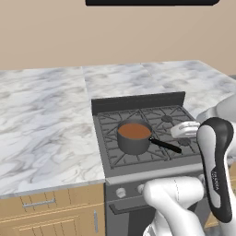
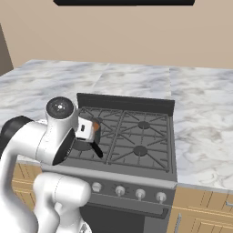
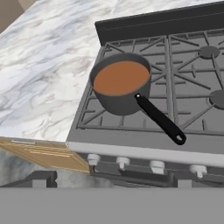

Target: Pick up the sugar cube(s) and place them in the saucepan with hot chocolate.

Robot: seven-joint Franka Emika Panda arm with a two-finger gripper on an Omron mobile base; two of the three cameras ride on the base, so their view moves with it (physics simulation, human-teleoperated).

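I've got the saucepan (image 3: 121, 83) sitting on the front-left burner grate of the stove (image 1: 138, 129), dark-grey body, reddish-brown liquid up near the rim, long black handle (image 3: 159, 119) pointing out toward the front-right of the cooktop, approx diagonal across the grate. In the left base view the pan (image 1: 134, 137) is mid-frame w/ the handle running right toward the arm; in the right base view most of it is behind the arm's white link, just a sliver of brown showing beside the wrist. Gripper (image 1: 184, 129) hangs above the stove, just right of the pan handle's end, not touching pan or grate as far as I can see. Jaws: fingers show at the bottom left and right of the hand view, and they stand spread wide w/ nothing between them, no grip on anything. Marble counter (image 1: 46, 120) runs both sides of the stove; wood drawers (image 1: 50, 209) below on the left, row of knobs (image 3: 148, 165) along the stove front. Sugar cubes: can't make them out on the counter or cooktop at this res, so I can't tell where they are.
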